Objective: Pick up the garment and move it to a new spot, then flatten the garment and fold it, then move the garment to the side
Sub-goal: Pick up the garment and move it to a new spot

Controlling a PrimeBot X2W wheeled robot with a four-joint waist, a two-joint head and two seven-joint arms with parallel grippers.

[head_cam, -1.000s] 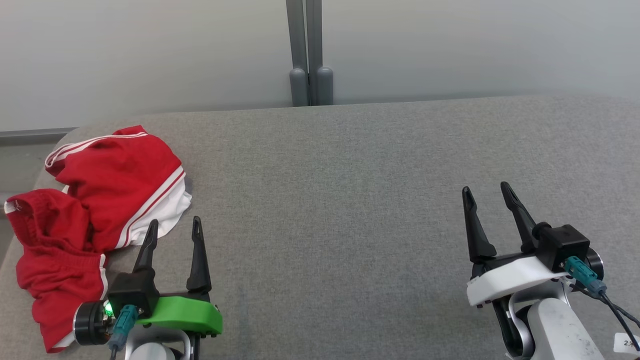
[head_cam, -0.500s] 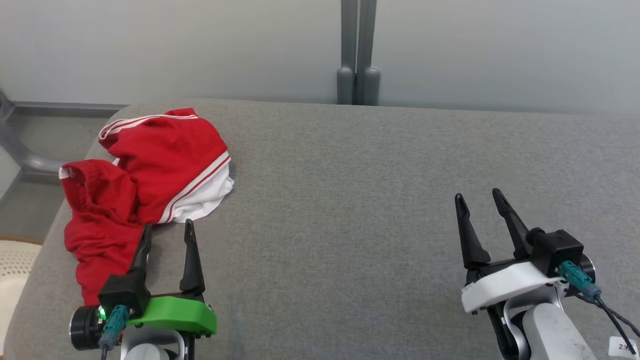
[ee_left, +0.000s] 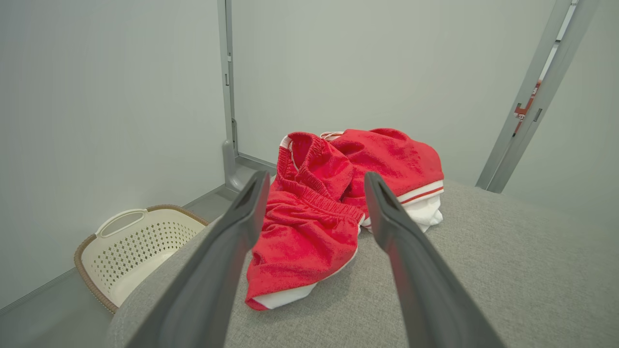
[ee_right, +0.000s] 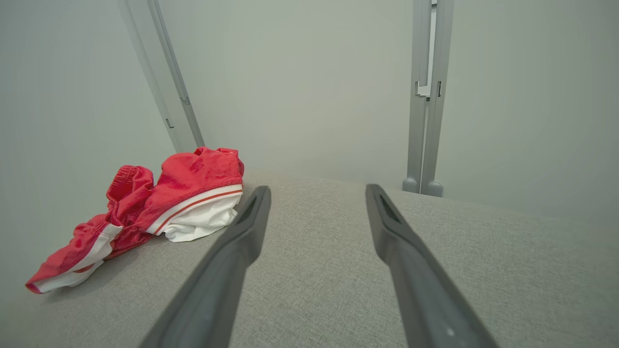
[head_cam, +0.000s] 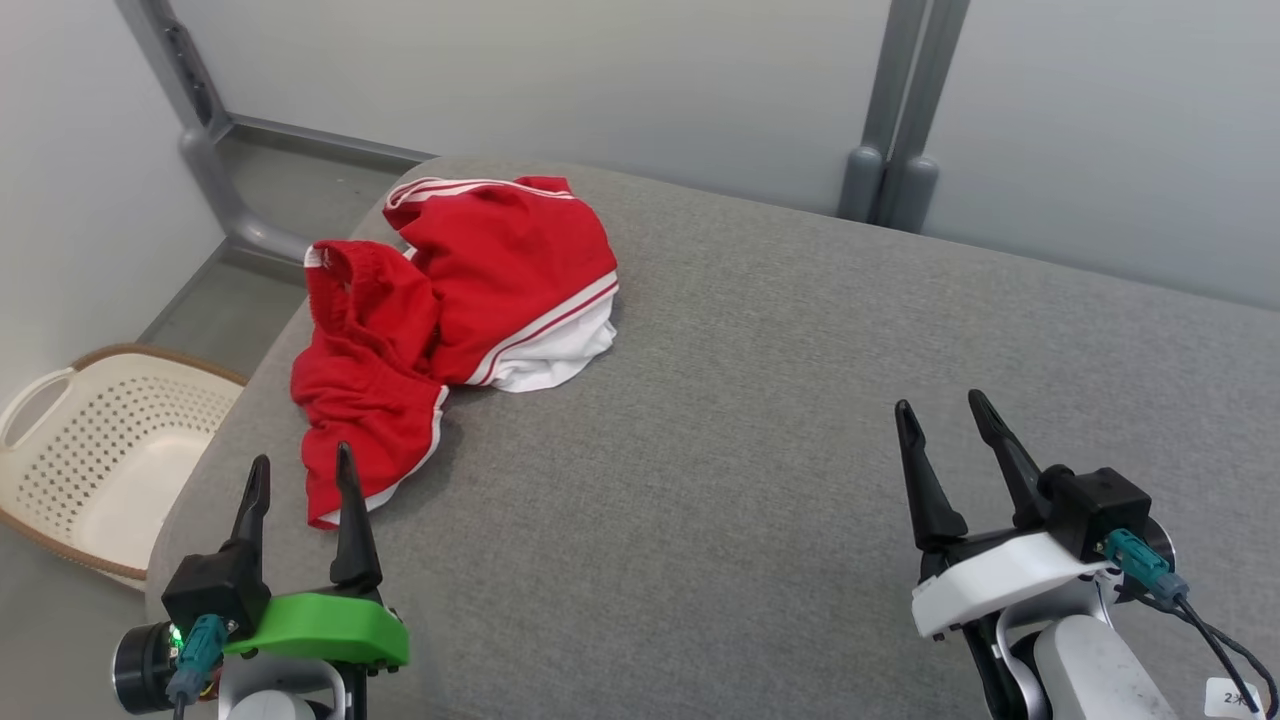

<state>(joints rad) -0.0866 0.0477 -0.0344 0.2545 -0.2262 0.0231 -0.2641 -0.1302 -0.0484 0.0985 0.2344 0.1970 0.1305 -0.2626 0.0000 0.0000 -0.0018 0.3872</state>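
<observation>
A crumpled red garment [head_cam: 450, 310] with white stripes and white trim lies bunched near the far left corner of the grey padded table [head_cam: 800, 400]. My left gripper [head_cam: 302, 460] hovers open just in front of the garment's near hem, not touching it. Through the left wrist view the red garment [ee_left: 333, 203] sits between and beyond my open fingers [ee_left: 242, 217]. My right gripper [head_cam: 940, 405] stands open at the lower right, far from the cloth. From the right wrist view the garment [ee_right: 159, 208] lies off to the left.
A cream perforated laundry basket [head_cam: 110, 440] stands on the floor left of the table, also seen as the basket [ee_left: 135, 241] in the left wrist view. Grey metal posts [head_cam: 890, 120] and pale wall panels rise behind the table. The table's left edge runs beside my left gripper.
The head camera has turned left, so the whole picture shifted right and the basket came into view. Both grippers stay open and the garment lies as before.
</observation>
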